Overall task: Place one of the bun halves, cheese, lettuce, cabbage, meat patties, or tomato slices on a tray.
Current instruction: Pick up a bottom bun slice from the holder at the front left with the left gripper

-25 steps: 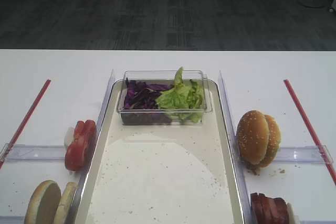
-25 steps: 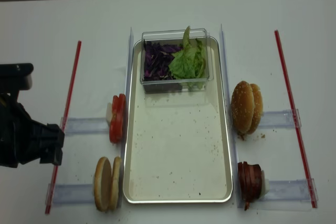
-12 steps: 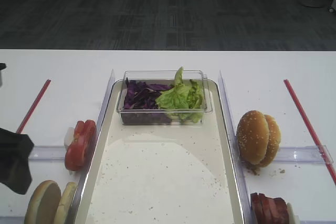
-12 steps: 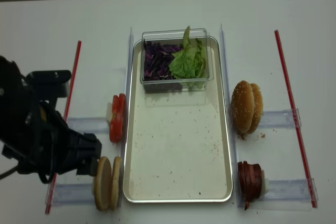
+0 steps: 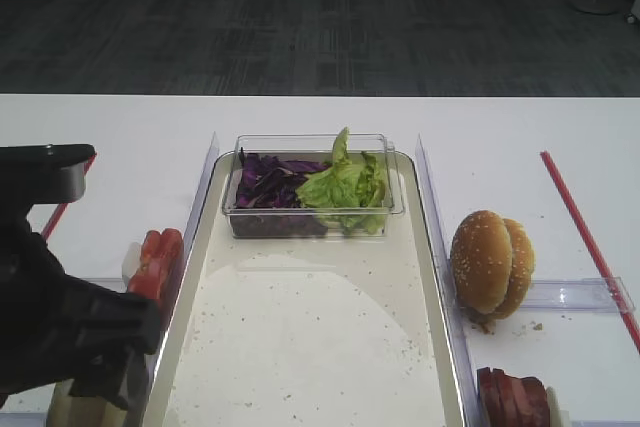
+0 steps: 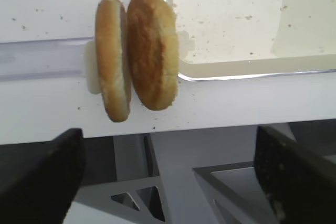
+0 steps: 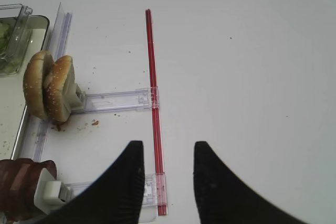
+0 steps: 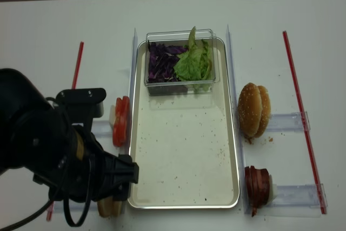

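Your left gripper (image 6: 168, 177) hangs wide open over the bun halves (image 6: 139, 56) (beside the tray (image 6: 236, 69)); your right gripper (image 7: 168, 182) is empty, jaws partly apart.

Bun halves (image 8: 110, 207) mostly hidden under the left arm (image 8: 59, 150) — meat patties (image 5: 515, 399) cut off

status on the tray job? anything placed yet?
Nothing placed: the tray holds only the tub of cabbage and lettuce. In hand: the left gripper, open and empty, hovers over the bun halves standing on edge beside the tray. Left: grasp one and put it on the tray.
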